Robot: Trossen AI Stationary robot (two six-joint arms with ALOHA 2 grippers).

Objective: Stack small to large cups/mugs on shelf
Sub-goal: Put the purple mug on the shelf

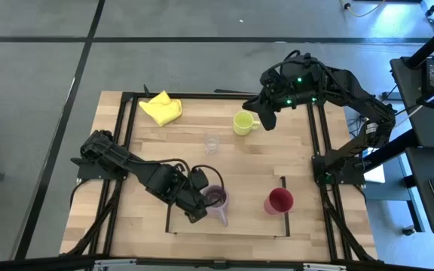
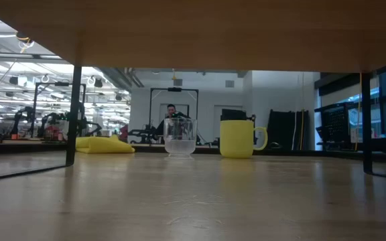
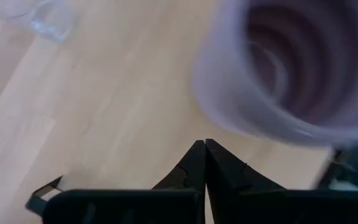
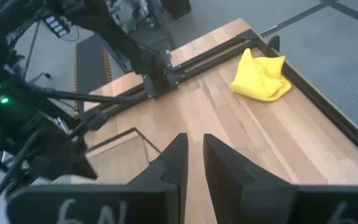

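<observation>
The purple mug [image 1: 216, 199] stands on top of the shelf [image 1: 173, 230], the thin dark outline on the wood near the table's front edge. The red cup [image 1: 279, 201] stands at the outline's right side. My left gripper [image 1: 197, 209] is shut just left of the purple mug, which shows at the upper right of the left wrist view [image 3: 284, 68]. The yellow-green mug [image 1: 242, 123] and the tiny clear glass [image 1: 212, 142] stand farther back and also show in the low view [image 2: 237, 138], [image 2: 179, 138]. My right gripper [image 1: 267, 120] hangs above the table beside the yellow-green mug's right side, slightly open and empty [image 4: 191, 165]. My left gripper's shut fingertips [image 3: 199, 149] stand close by the purple mug. I cannot tell whether they touch it.
A yellow cloth [image 1: 161, 108] lies at the far left of the table and shows in the right wrist view [image 4: 261, 78]. A black metal frame [image 1: 316, 135] runs round the tabletop. There is bare wood between the glass and the shelf outline.
</observation>
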